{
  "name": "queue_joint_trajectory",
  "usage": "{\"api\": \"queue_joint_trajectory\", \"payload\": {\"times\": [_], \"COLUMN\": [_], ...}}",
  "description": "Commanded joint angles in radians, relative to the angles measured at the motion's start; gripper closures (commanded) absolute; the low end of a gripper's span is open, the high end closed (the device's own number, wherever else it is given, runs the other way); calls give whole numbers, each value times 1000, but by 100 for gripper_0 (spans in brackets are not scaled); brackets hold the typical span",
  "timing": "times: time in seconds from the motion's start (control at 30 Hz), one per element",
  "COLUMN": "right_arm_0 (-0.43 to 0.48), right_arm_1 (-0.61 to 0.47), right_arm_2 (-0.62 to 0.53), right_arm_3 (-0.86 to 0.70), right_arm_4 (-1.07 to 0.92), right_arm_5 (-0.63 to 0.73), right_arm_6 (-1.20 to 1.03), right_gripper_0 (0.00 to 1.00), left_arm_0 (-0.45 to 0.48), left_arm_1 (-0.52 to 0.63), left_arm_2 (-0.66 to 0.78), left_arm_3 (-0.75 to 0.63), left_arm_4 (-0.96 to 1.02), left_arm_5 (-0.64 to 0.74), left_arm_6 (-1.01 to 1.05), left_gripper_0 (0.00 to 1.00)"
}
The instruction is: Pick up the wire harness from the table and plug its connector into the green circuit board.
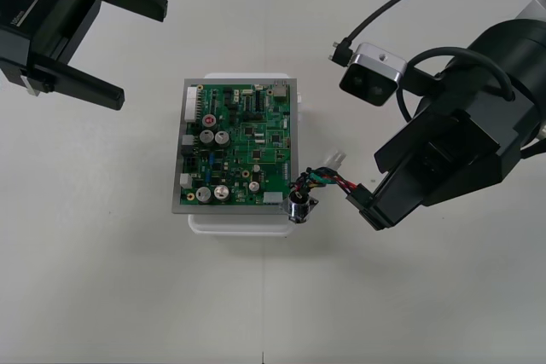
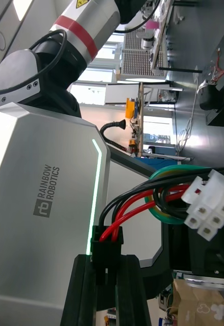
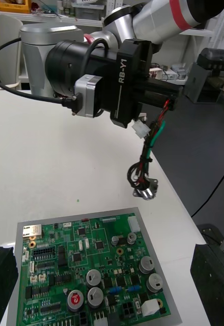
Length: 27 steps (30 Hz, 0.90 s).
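The desk (image 1: 102, 279) carries the green circuit board (image 1: 243, 147) on its white base (image 1: 239, 222), about mid-desk. My left tool (image 1: 143, 53) hangs spread wide over the desk's far left corner, well apart from the board. My right tool (image 1: 368, 210) is just to the right of the board, pressed onto the black plug (image 2: 106, 244) of the wire harness (image 1: 328, 181). The wires trail from it toward the board, and the metal socket (image 1: 300, 209) dangles by the base's near right corner.

To do this step well, I would carry the plug over the board slowly and keep the hanging socket from snagging on the base's edge or dragging across components. The wires leave the plug on the side away from the fingers, so I judge that its mating face points back into the tool. It may need turning, or a hand-over to the left tool, before it can be seated.

The front view places the harness beside the board but flattens its height. The left wrist view shows it hanging free below the right tool. Up close, the right wrist view shows the pinch on the plug, and a white connector (image 2: 207, 208) on the loom.
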Motion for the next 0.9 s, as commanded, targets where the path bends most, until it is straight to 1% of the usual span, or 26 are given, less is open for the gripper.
{"api": "queue_joint_trajectory", "payload": {"times": [0.03,0.2,0.47,0.57,0.67,0.9], "right_arm_0": [-59,-80,-114,-126,-160,-186], "right_arm_1": [46,75,105,107,107,113], "right_arm_2": [14,27,63,77,126,148], "right_arm_3": [-1,-1,-1,-2,-1,9], "right_arm_4": [-18,-18,-18,-20,-38,-40], "right_arm_5": [0,0,63,77,115,134], "right_arm_6": [-30,-30,-30,-30,-30,-30], "right_gripper_0": [100,100,100,100,100,100], "left_arm_0": [24,68,139,149,165,177], "left_arm_1": [73,110,195,205,214,243], "left_arm_2": [-15,-15,-15,-15,-15,-15], "left_arm_3": [14,4,-49,-59,-82,-104], "left_arm_4": [47,96,208,231,265,311], "left_arm_5": [-25,-25,-25,-25,-25,-25], "left_arm_6": [-116,-202,-230,-234,-242,-247], "left_gripper_0": [0,0,0,0,0,0]}}
